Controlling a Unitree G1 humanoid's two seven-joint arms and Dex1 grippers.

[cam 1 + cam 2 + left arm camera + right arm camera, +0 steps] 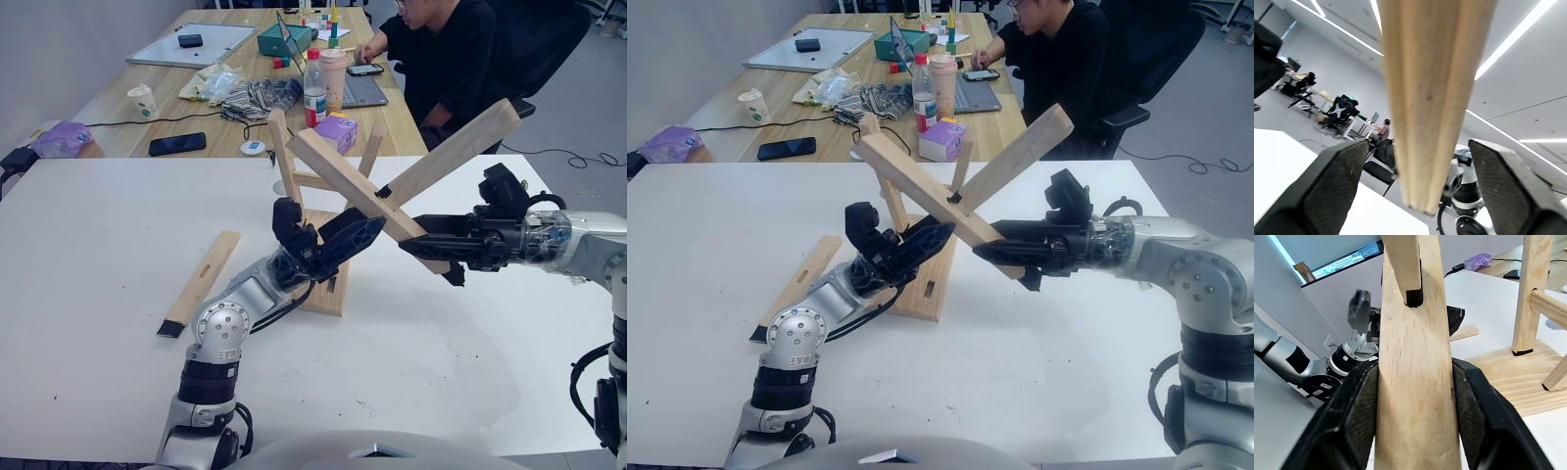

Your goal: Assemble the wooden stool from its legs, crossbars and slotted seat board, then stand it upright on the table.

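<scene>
right wrist view: the right gripper (1415,416) is clamped on a leg (1413,347) with a crossbar (1400,254) plugged into it, held in the air over the seat board (1528,382). the left gripper (1422,188) sits spread around the wood, not gripping; an off-centre squeeze could twist the joint loose.
</scene>
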